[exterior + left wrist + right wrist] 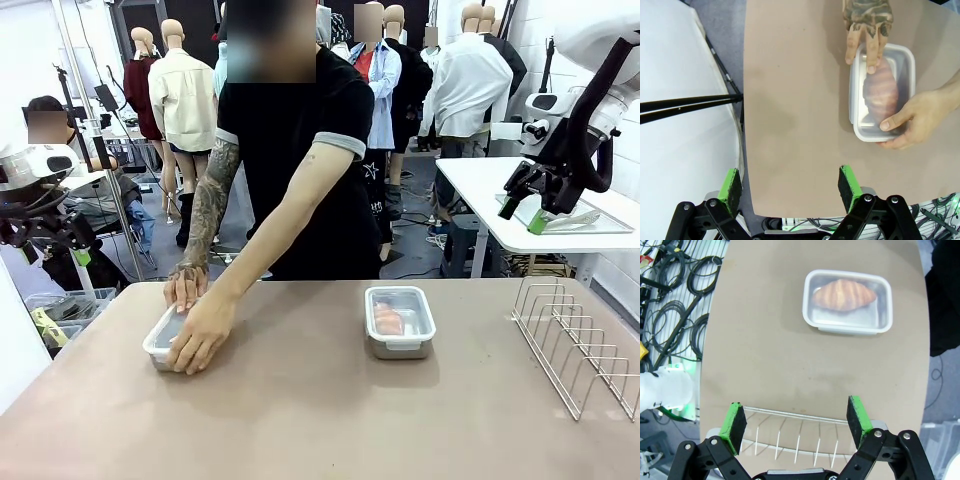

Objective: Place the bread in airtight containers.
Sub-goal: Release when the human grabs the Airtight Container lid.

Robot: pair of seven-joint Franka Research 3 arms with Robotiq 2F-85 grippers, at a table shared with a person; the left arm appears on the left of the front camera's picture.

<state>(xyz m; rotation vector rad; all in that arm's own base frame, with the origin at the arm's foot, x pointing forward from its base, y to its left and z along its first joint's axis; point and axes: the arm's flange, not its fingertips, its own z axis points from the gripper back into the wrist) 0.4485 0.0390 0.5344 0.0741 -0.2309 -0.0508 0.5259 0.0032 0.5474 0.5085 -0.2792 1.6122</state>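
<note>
Two shallow rectangular steel tins with rounded corners sit well apart on the tan tabletop [320, 400], each with a croissant-shaped roll inside. The tin on the robot's left side [882, 92] lies near the far edge, and a person across the tabletop has both hands on it: the tattooed hand [867, 30] rests its fingers on the clear lid at one end, while the other hand [912, 117] cups the opposite end with the thumb pressing on the rim. Through that lid the roll [880, 92] looks muted and pinkish-brown, a ridged crescent lying lengthwise in the tin. The second tin [847, 301] stands near the middle of the tabletop, towards the right, with a clear lid over it, its pale rim showing all round; its roll [844, 295] is bright golden-orange with darker ridges across the crust, tapering to a point at each end and lying along the tin's long side. A wire rack [580, 340] stands at the right edge of the tabletop. The left claw [790, 185] hangs above the near edge of the tabletop with its green pads spread wide and nothing between them. The right claw [797, 422] is likewise spread wide and empty, poised over the wire rack.
</note>
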